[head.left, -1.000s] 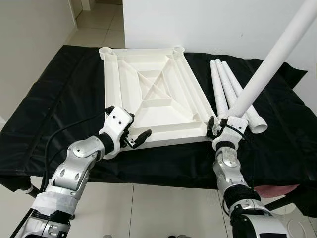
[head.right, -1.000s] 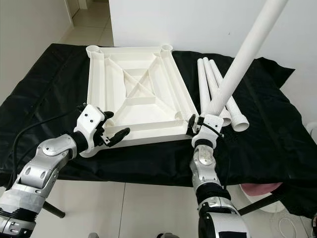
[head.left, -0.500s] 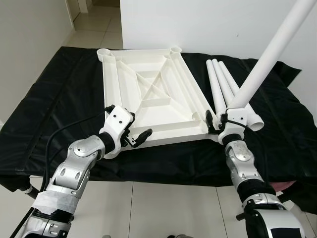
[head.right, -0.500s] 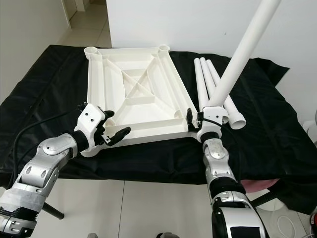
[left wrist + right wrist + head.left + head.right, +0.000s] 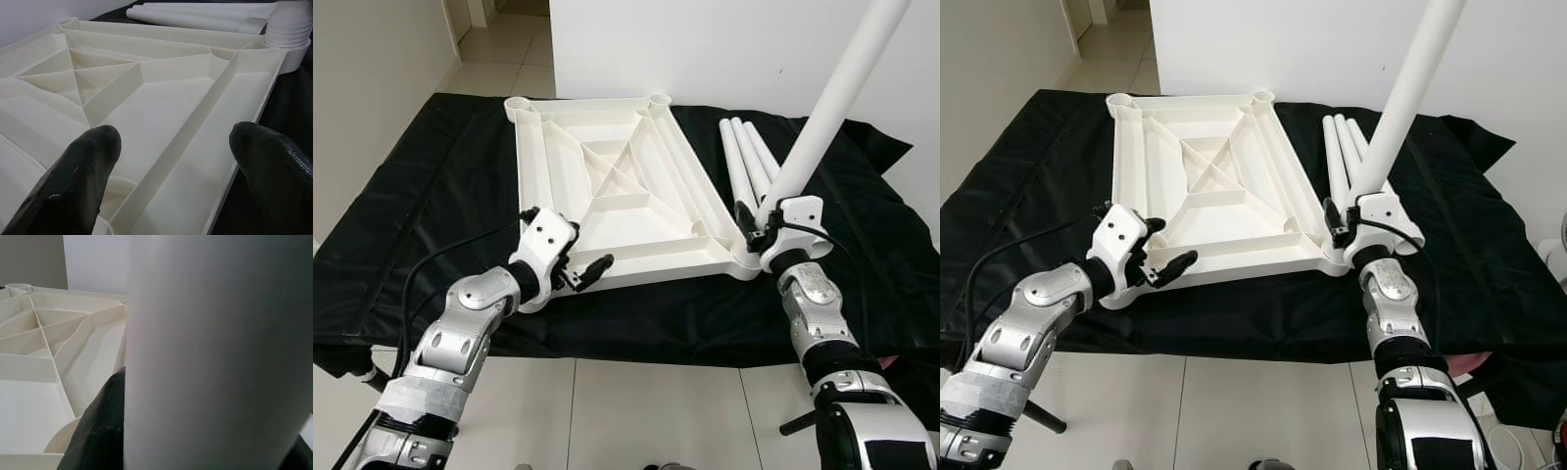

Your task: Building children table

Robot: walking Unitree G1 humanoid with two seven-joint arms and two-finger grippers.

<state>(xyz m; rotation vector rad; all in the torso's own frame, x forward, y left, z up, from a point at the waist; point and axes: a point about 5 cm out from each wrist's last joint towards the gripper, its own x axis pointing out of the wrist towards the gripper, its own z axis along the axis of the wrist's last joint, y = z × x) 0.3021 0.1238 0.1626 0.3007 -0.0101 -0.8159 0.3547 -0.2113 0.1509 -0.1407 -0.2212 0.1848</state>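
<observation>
The left gripper (image 5: 576,272) spreads over the near-left corner of the upturned tabletop (image 5: 607,186) on the counter (image 5: 431,196). The right gripper (image 5: 766,227) pinches the leg (image 5: 827,117), apparently at the near-right socket (image 5: 744,259); it should stand plumb before pressing. Spare legs (image 5: 749,162) lie beyond.

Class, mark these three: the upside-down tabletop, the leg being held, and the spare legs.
tabletop (image 5: 607,196), left eye view, ribbed underside centre
held leg (image 5: 822,127), left eye view, mid-shaft
spare legs (image 5: 744,157), left eye view, middle tube

A smooth, matt white ribbed plastic tabletop (image 5: 617,196) and smooth white plastic tube legs (image 5: 749,166) lie on creased, faintly shiny black cloth (image 5: 431,196).
</observation>
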